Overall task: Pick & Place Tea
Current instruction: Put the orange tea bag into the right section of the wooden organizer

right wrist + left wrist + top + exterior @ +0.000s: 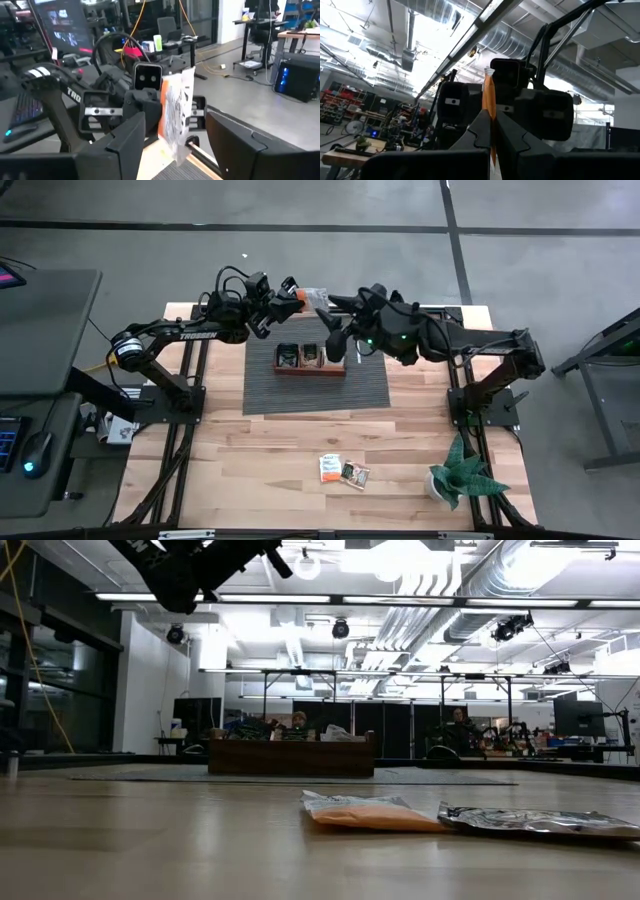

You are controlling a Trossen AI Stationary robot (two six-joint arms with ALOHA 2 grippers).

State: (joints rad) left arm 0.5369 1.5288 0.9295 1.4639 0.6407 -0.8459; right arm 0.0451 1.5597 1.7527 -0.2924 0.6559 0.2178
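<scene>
The tea sachet [314, 296] is orange and white, and it hangs in the air above the far edge of the surface [300, 500], just behind the wooden tray [310, 360]. My left tool [293, 298] is shut tight on it and pinches one edge. In the left wrist view I see the sachet edge-on as a thin orange strip [489, 115] squeezed between my two fingers.

My right tool [330, 304] faces the left one, with its fingers wide apart, one on each side of the sachet [175, 117]. It has hold of nothing yet. I think I hold the sachet up like this so my right tool can take it from the left, because the tray sits right under both tools.

The sachet stands up on its edge, not flat. Its free end sticks out from my left tool toward my right tool, and its flat face looks to the side. It looks nearly square, so I cannot pick a long side.

Two more sachets, one orange [328, 468] and one dark [354, 474], lie flat near the front edge of the surface. A small plant [462, 476] sits near the front right corner.
</scene>
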